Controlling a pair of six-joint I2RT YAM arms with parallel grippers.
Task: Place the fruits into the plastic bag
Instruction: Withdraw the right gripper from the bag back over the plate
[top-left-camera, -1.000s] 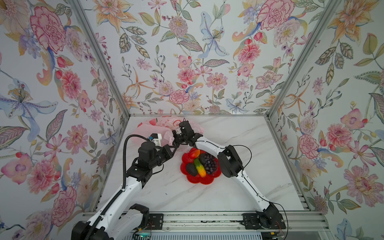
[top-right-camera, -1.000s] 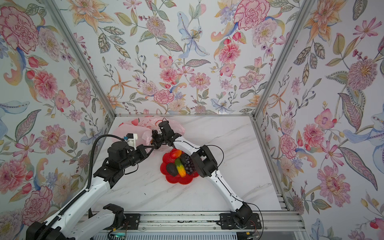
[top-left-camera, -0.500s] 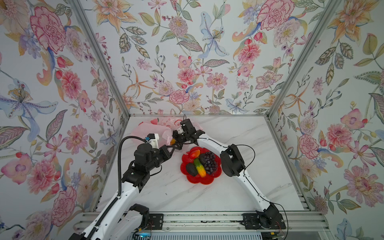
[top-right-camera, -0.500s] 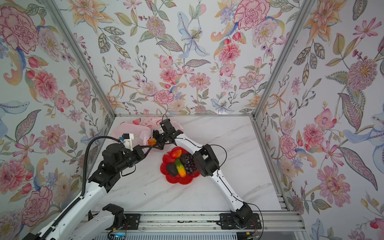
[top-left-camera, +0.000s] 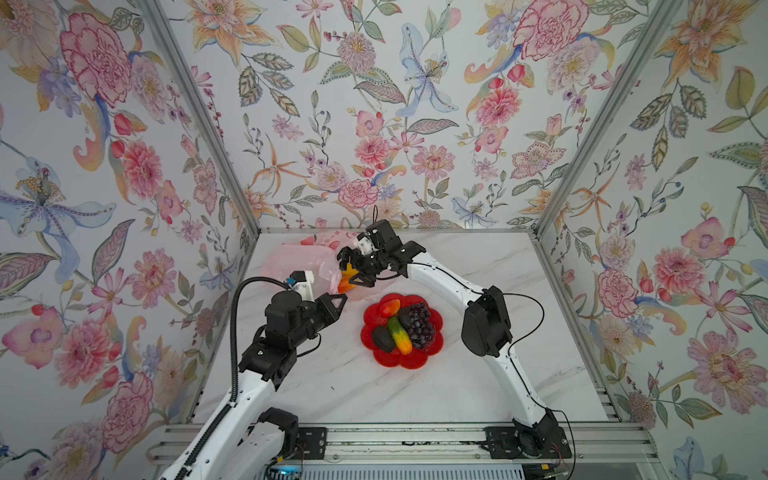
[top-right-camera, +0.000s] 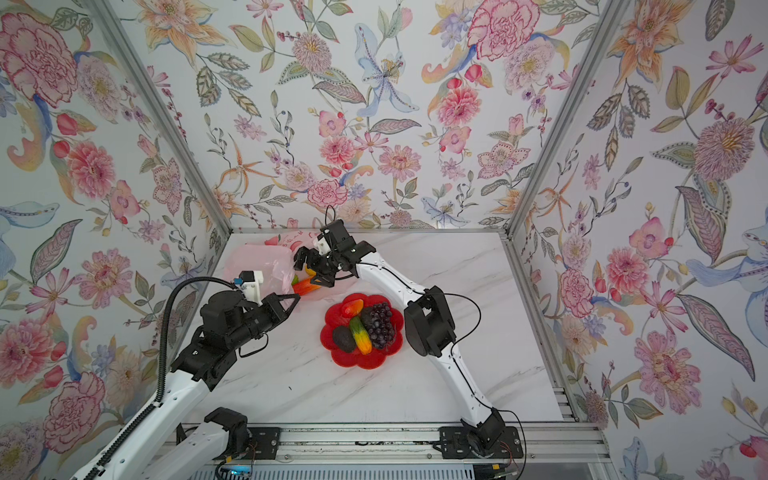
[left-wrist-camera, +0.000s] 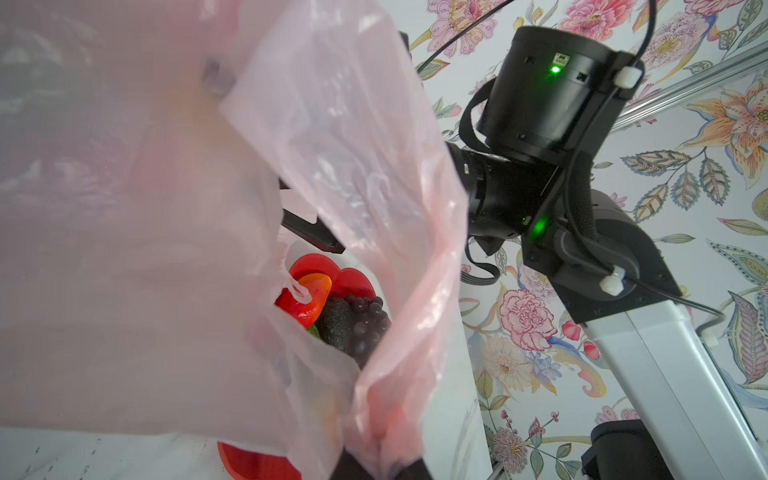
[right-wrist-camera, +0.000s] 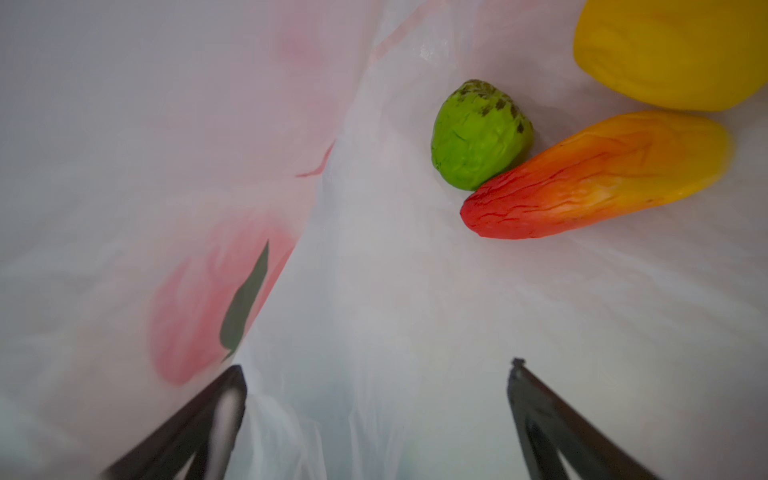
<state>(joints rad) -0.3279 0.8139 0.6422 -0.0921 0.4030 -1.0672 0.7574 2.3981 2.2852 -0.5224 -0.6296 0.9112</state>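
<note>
**Release of a mango into the bag.** We see the right gripper (top-left-camera: 352, 272) at the far left of the table (top-left-camera: 465, 257), over the mouth of the plastic bag (top-left-camera: 299, 262). Its jaws are spread wide and empty, and the wrist view shows nothing between the fingertips (right-wrist-camera: 232, 386).

Half a second ago an orange fruit showed at these jaws. Now the red-orange mango (right-wrist-camera: 594, 174) lies loose on the film inside the bag. It touches the green bumpy ball (right-wrist-camera: 480, 135) and sits just beside the yellow lumpy fruit (right-wrist-camera: 665, 54).

The left gripper (top-left-camera: 338, 300) is closed on the bag's near edge, as it was a second ago, and holds that edge raised so the mouth gapes.

We judge that three fruits have been delivered. Five remain on the red plate (top-left-camera: 386, 359), to the right of the bag near the table's middle:
- a second mango (top-left-camera: 388, 307)
- a green-to-orange mango (top-left-camera: 400, 334)
- the grape bunch (top-left-camera: 419, 322)
- two avocados (top-left-camera: 382, 338)

The right arm is therefore free to go back to the plate. The left grip should hold the mouth open for the next drop.
</note>
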